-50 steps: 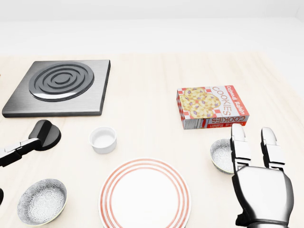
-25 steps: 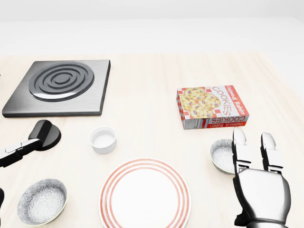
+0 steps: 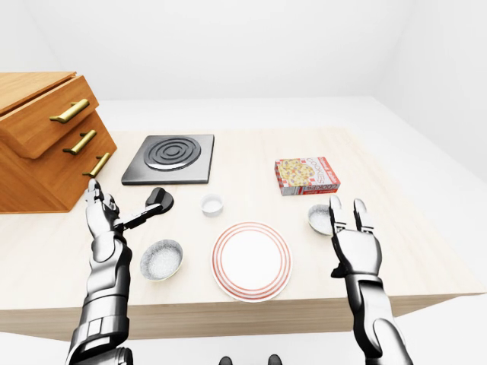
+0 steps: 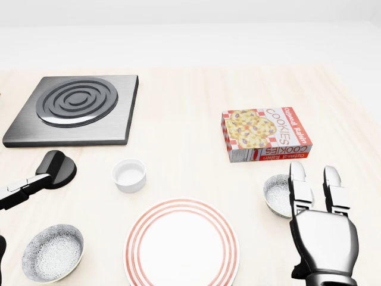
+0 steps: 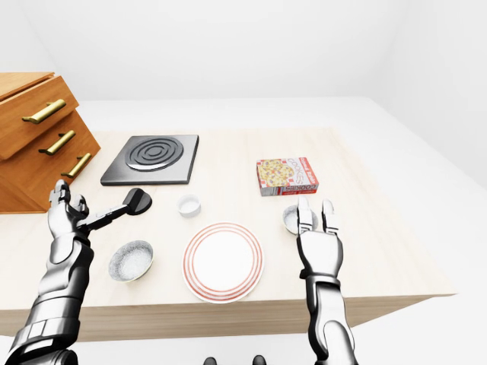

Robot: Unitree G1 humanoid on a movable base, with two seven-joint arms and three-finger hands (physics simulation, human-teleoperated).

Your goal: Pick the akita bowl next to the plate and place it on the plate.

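Head view shows a small grey patterned bowl (image 4: 275, 193) on the pale wooden table (image 4: 178, 119). It sits just right of the white round plate with red rings (image 4: 132, 244), apart from it and below the red cookie box (image 4: 266, 134). The silver right hand (image 4: 324, 238) overlaps the bowl's right edge, fingers (image 4: 300, 190) straight and spread, gripping nothing; contact cannot be told. A second patterned bowl (image 4: 52, 253) lies left of the plate. The left hand (image 3: 103, 220) is raised, fingers apart.
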